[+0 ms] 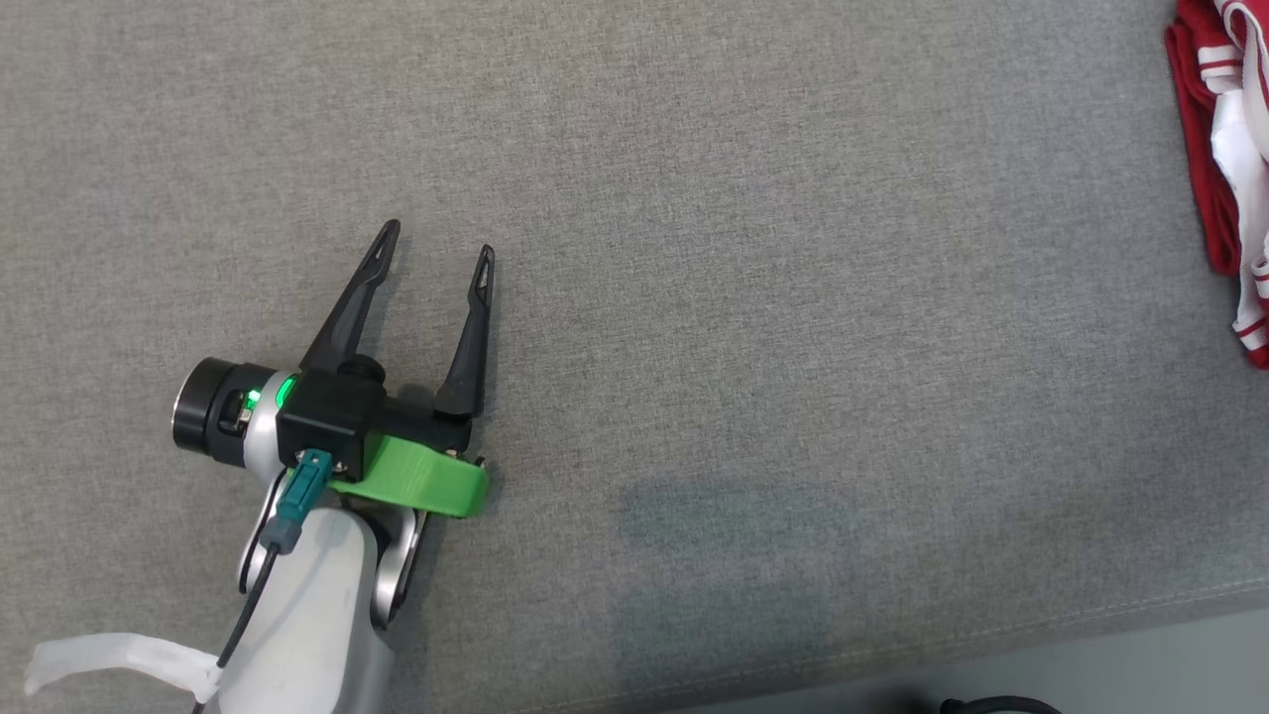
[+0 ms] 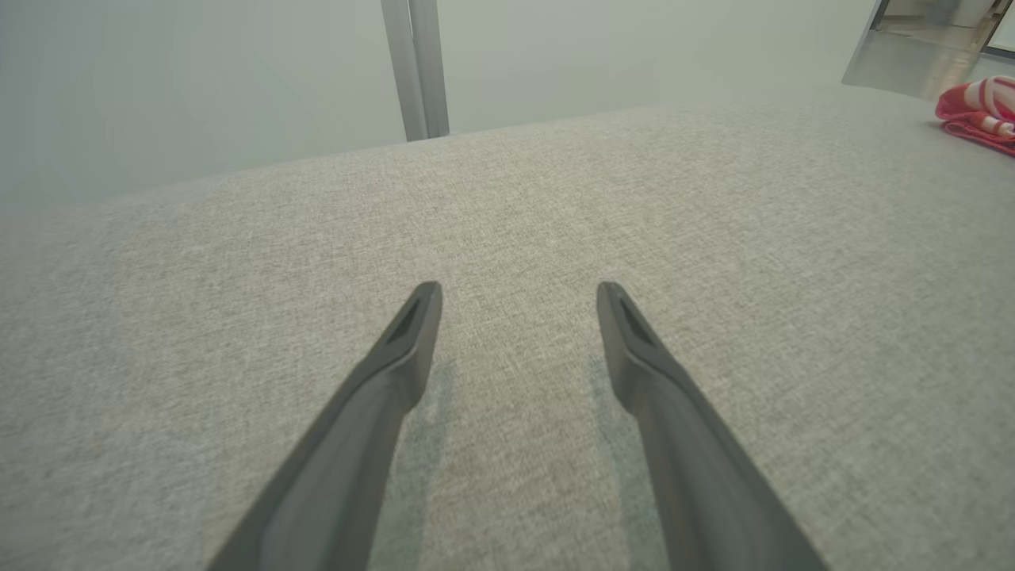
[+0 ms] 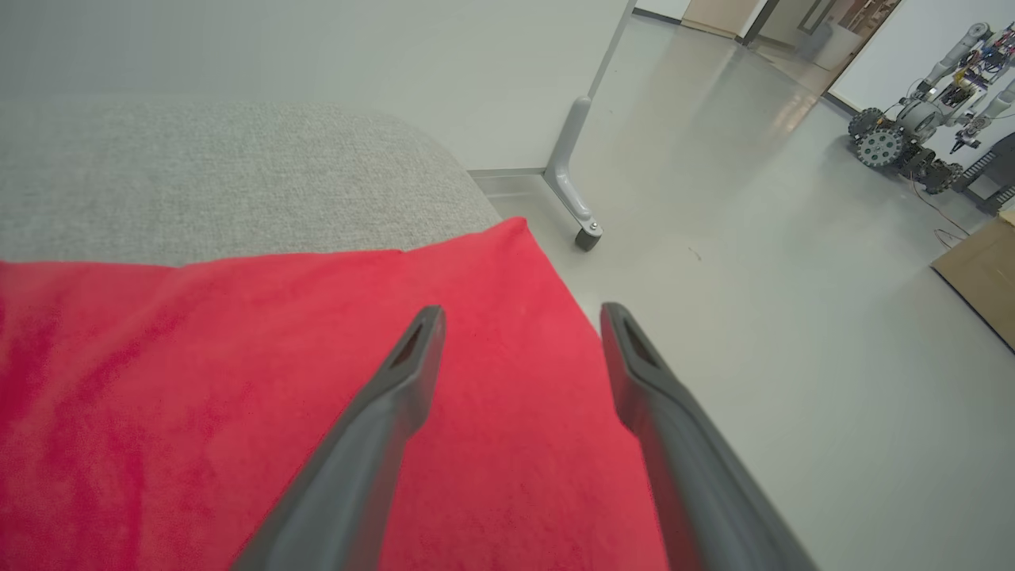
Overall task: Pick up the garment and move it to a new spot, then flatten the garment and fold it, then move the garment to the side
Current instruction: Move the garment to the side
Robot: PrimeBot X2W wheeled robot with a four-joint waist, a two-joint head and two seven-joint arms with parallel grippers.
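- At the right-hand edge of the grey cushion [image 1: 753,297], the garment [image 1: 1224,149] is seen lying in a red-and-white bundle, partly cut off by the border of the head view.
- The right gripper [image 3: 522,313] is held just above the garment's red cloth near the cushion's corner. Its fingers are spread apart and nothing is clamped between them.
- The left gripper [image 1: 438,238] is poised over the bare cushion, well apart from the garment, likewise spread and empty.
- A slip off the cushion is judged the main risk. The cloth reaches right to the cushion's edge, with the floor [image 3: 753,317] directly beyond, so it could be pulled over by a dragging or snagging fingertip.
- The fold could also be disturbed if the cloth is caught by a finger as it is lifted away.
- No container is made out on the cushion, and the garment is borne by the cushion alone.
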